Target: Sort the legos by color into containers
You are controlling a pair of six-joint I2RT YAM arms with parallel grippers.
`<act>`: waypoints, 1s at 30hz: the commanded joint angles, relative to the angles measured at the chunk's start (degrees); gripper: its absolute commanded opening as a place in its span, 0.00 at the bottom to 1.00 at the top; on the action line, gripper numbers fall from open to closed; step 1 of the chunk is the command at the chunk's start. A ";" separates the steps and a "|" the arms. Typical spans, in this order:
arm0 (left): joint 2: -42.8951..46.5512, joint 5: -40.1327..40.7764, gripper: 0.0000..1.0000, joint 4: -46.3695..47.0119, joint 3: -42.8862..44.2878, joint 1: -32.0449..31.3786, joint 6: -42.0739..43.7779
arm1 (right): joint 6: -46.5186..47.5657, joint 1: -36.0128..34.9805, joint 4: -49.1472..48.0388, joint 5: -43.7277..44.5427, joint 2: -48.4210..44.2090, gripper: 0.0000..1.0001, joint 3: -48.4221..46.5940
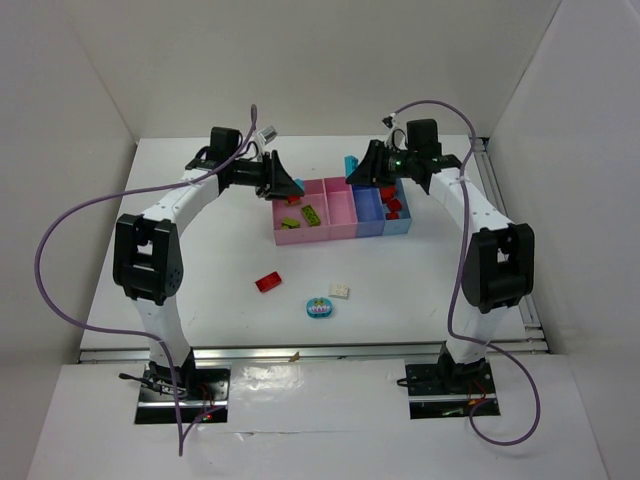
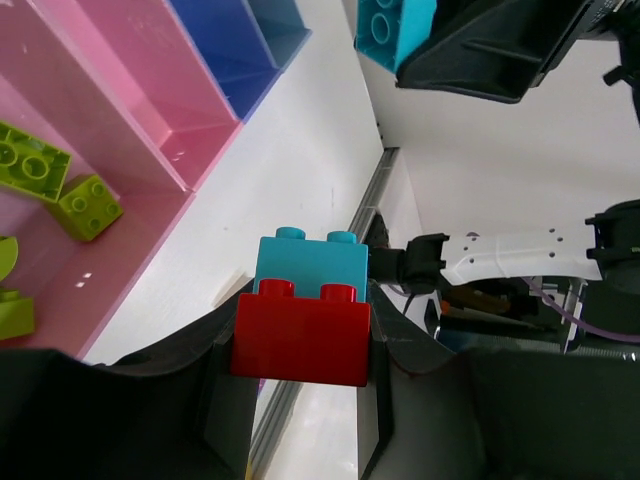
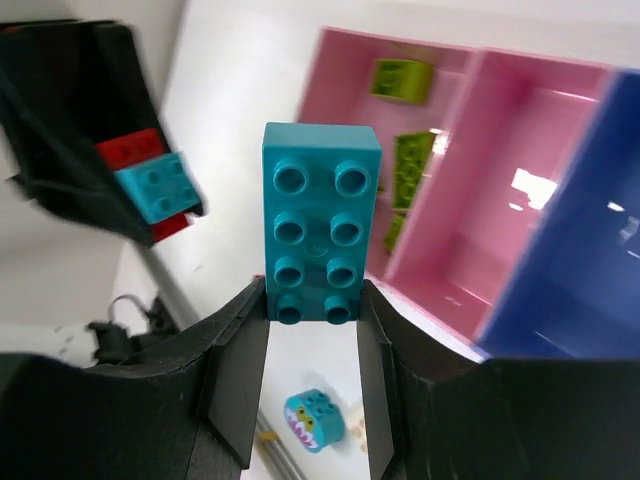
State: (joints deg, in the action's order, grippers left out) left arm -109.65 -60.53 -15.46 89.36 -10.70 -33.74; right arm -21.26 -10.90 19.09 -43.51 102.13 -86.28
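Legos fill both claws. My left claw [image 2: 300, 338] is clenched on a red brick [image 2: 300, 345] with a short teal brick [image 2: 310, 262] stuck on top, and my right claw [image 3: 315, 300] grips a long teal brick [image 3: 320, 200]. They face each other above the bins. Green bricks [image 1: 312, 213] lie in the wide pink bin [image 1: 290, 238]. A loose red piece [image 1: 268, 282], a cream piece [image 1: 340, 290] and a teal-pink piece [image 1: 319, 308] lie on the bench [image 1: 200, 280].

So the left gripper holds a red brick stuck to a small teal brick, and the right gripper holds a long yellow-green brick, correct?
No: the right wrist view shows the right gripper holding a long teal brick, not yellow-green. The left gripper does hold a red brick stuck to a small teal brick.
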 commanded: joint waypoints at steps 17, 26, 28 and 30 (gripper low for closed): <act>-0.39 15.70 0.00 -11.60 5.91 -0.11 6.05 | 7.27 -5.71 14.83 28.03 7.47 0.00 -11.44; -0.39 21.16 0.00 -15.65 8.11 -0.11 8.69 | 6.76 -8.44 16.95 28.74 15.21 0.00 -18.22; -0.39 21.16 0.00 -15.65 8.11 -0.11 8.69 | 6.75 -8.44 16.42 28.74 15.73 0.00 -18.22; -0.39 21.16 0.00 -15.65 7.58 -0.11 9.21 | 6.75 -8.44 16.42 28.74 16.44 0.00 -19.00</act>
State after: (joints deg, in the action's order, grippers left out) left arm -109.75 -39.99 -30.37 95.07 -10.70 -26.52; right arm -14.68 -19.62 35.31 -15.59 118.34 -101.69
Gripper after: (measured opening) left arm 0.466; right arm 0.443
